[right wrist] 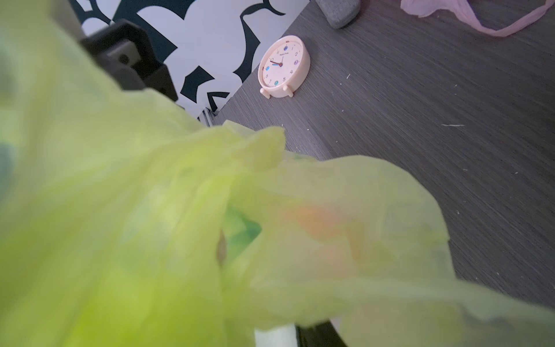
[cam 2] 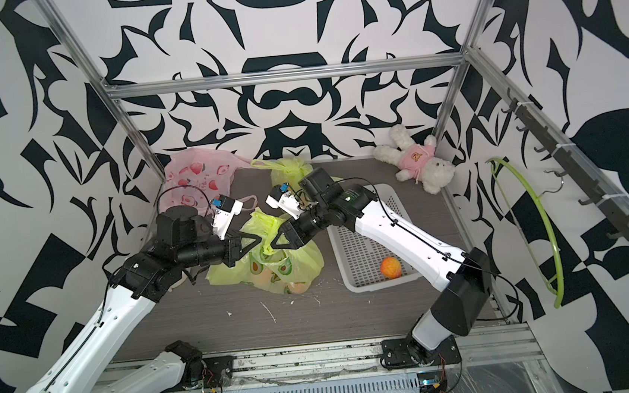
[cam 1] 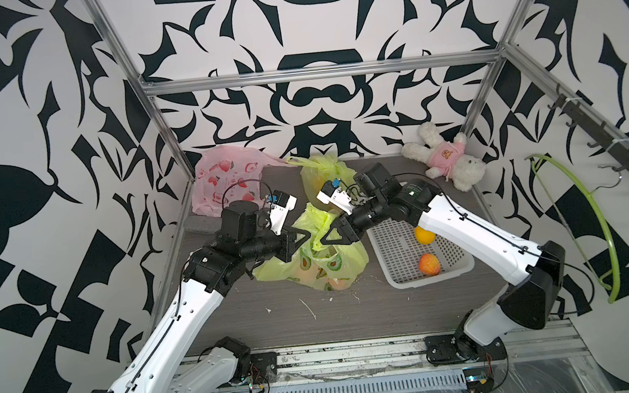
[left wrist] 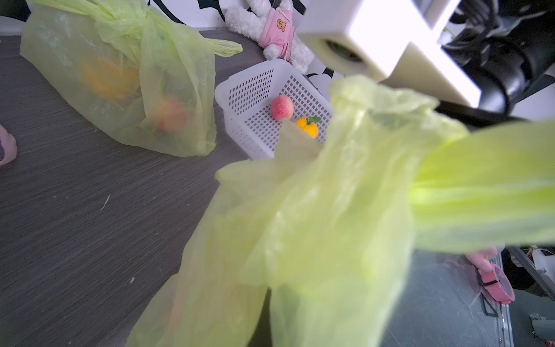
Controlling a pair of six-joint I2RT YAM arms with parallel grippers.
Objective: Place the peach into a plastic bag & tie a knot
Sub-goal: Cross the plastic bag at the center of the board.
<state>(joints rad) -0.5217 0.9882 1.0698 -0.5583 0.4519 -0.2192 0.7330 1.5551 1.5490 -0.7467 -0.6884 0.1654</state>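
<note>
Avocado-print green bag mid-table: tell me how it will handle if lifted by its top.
Likely floppy: the avocado-print bag is thin, crumpled film. Probably bottom-heavy, sagging around the round fruit inside, which may roll and shift.

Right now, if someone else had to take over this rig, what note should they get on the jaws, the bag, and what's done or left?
Left gripper: jaws shut, pinching the gathered top of the green bag.
Right gripper: at the same bunched top; plastic hides whether its jaws are open.
The bag's body rests on the table with its top lifted; orange-pink fruit shows through it.
The basket beside it holds one peach and a yellow-orange bell pepper.
Done: fruit looks bagged.
Left: no finished knot is visible, so tie it.
</note>
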